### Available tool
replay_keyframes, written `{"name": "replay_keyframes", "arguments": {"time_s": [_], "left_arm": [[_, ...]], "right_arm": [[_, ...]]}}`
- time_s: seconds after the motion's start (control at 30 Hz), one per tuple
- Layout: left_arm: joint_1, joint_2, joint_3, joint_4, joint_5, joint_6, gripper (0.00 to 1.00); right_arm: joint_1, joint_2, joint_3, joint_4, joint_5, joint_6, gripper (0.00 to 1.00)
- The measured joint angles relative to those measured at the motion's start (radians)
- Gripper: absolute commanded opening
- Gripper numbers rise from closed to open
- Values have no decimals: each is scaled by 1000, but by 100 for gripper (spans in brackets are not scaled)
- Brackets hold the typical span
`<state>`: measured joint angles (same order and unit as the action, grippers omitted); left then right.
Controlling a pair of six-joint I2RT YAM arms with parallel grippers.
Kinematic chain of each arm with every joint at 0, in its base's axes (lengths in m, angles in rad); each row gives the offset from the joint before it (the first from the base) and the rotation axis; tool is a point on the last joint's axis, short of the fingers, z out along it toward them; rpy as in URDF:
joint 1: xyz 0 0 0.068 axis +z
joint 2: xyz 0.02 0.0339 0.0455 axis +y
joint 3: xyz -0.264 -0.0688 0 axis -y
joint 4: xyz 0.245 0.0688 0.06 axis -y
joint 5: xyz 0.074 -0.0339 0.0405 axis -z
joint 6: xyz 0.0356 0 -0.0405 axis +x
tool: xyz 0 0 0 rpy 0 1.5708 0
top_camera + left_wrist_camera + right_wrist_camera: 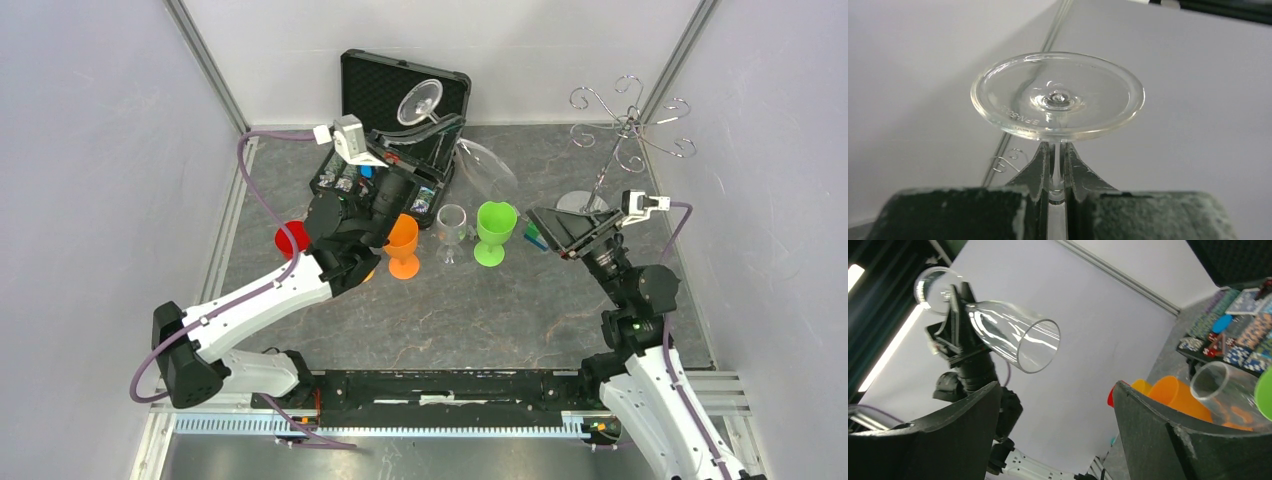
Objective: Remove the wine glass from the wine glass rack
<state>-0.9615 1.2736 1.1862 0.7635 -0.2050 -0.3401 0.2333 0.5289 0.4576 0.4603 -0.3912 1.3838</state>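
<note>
The clear wine glass (488, 170) hangs tilted in the air in front of the black case, its round foot (421, 101) up and to the left. My left gripper (440, 128) is shut on its stem. In the left wrist view the gripper (1057, 161) pinches the stem just below the foot (1058, 95). The chrome wine glass rack (625, 125) stands at the back right with bare scroll arms, apart from the glass; its scrolls show in the left wrist view (1007, 162). My right gripper (556, 232) is open and empty near the rack's disc base (583, 203). In the right wrist view it (1058, 405) faces the held glass (1008, 335).
An open black case (400, 85) with poker chips stands at the back. In front of it are an orange cup (402, 243), a small clear glass (452, 230), a green cup (493, 230) and, behind the left arm, a red cup (291, 238). White walls close in both sides.
</note>
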Motion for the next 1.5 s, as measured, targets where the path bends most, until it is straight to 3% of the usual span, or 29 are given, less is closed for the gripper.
{"name": "replay_keyframes", "arguments": {"time_s": [0.2, 0.4, 0.6, 1.03, 1.1, 1.23, 1.33, 1.5], "left_arm": [[0, -18, -63, 75, -92, -190, 2], [0, -18, -81, 92, -108, -293, 2], [0, -18, -81, 134, -105, -341, 2], [0, -18, -148, 235, -87, -393, 2], [0, -18, -154, 243, -78, -397, 2], [0, -27, -177, 265, -75, -407, 3], [3, -55, -200, 263, -84, -413, 8], [-2, -104, -209, 261, -76, -412, 37]], "right_arm": [[11, 51, 8, 216, -9, 35, 74], [48, 121, 79, 293, -21, 45, 68], [119, 173, 111, 338, -26, 47, 53], [225, 237, 137, 428, 16, 20, 42], [239, 255, 151, 433, 19, 9, 36], [259, 278, 158, 429, 31, -20, 9], [295, 276, 172, 405, 56, -60, 0], [370, 275, 218, 376, 95, -158, 0]]}}
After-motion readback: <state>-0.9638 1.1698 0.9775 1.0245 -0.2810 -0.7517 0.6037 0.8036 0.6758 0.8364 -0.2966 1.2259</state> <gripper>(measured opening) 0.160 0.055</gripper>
